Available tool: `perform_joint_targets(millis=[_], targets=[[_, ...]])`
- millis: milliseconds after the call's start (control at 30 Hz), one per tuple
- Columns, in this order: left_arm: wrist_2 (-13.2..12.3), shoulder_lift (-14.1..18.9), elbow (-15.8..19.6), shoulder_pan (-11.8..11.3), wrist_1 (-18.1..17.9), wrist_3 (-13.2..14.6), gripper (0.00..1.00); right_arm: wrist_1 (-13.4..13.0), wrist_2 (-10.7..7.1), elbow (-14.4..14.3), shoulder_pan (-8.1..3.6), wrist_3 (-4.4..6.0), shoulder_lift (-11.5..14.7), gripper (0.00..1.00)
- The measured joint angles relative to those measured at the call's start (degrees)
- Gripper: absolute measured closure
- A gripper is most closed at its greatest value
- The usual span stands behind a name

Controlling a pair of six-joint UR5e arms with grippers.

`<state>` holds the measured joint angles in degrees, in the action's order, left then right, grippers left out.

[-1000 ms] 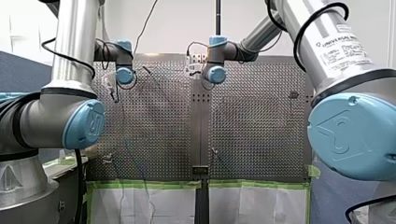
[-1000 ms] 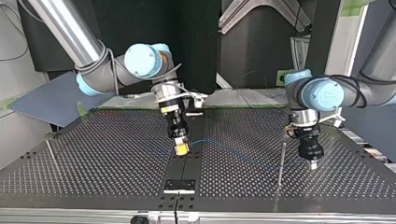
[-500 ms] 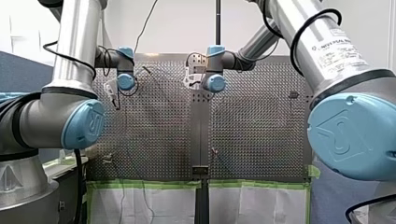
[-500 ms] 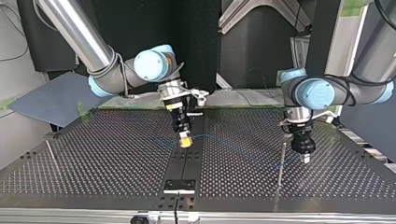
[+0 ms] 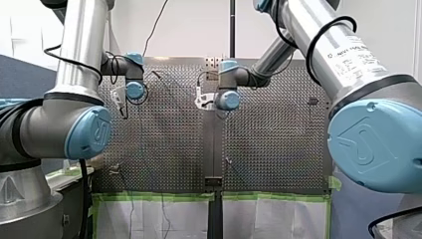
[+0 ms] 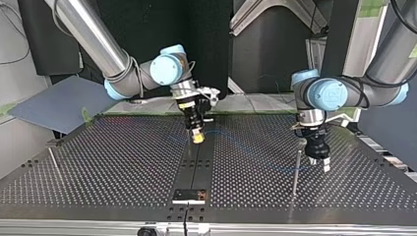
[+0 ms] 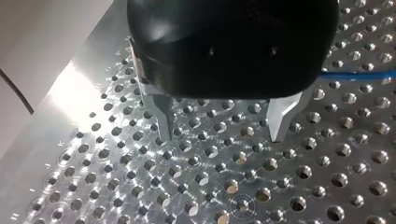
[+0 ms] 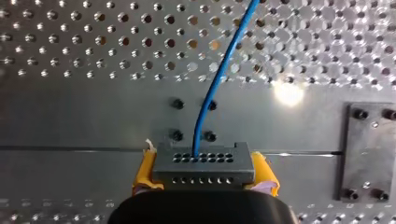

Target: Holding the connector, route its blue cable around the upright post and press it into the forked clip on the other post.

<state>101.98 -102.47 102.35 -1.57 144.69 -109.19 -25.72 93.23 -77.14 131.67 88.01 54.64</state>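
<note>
Front view: only good for the perforated table (image 5: 268, 144), rest too small to read. Top view: right gripper (image 6: 198, 139) over the centre strip (image 6: 195, 169), blue cable (image 6: 239, 145) trailing toward the upright post (image 6: 295, 172), left gripper (image 6: 323, 166) just beside that. Left wrist: metal fingers (image 7: 164, 119) spread wide, gripping nothing. Right wrist: yellow pads (image 8: 144, 172) clamped on the connector (image 8: 204, 164), cable running ahead over the holes.

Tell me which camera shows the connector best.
The right wrist view: the connector sits close up between my right claw's yellow pads, blue cable leaving it. The top view shows it too small; front and left wrist views miss it.
</note>
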Motion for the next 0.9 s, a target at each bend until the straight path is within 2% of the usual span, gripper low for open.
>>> perform_joint_targets(millis=[233,433,567,733,900], targets=[[-1.95,-2.02,-0.51,0.34,0.35,0.26,0.0,-2.14,-0.13,-1.91,-0.99,0.04,-1.83,1.0],[-2.16,-4.94,-1.2,0.47,1.53,0.3,0.0,-2.23,0.63,-2.26,-2.12,-0.04,-4.22,0.98],[-2.14,-5.68,-1.28,0.49,1.77,0.29,0.0,-3.09,1.06,-3.47,-2.8,0.08,-5.37,0.98],[-2.18,-5.82,-1.28,0.65,1.96,0.31,0.0,-5.55,1.2,-6.02,-3.79,0.94,-5.75,0.98],[-2.03,-5.83,-1.3,0.89,2.2,0.44,0.0,-7.85,1.26,-8.32,-4.18,2.09,-5.86,0.98]])
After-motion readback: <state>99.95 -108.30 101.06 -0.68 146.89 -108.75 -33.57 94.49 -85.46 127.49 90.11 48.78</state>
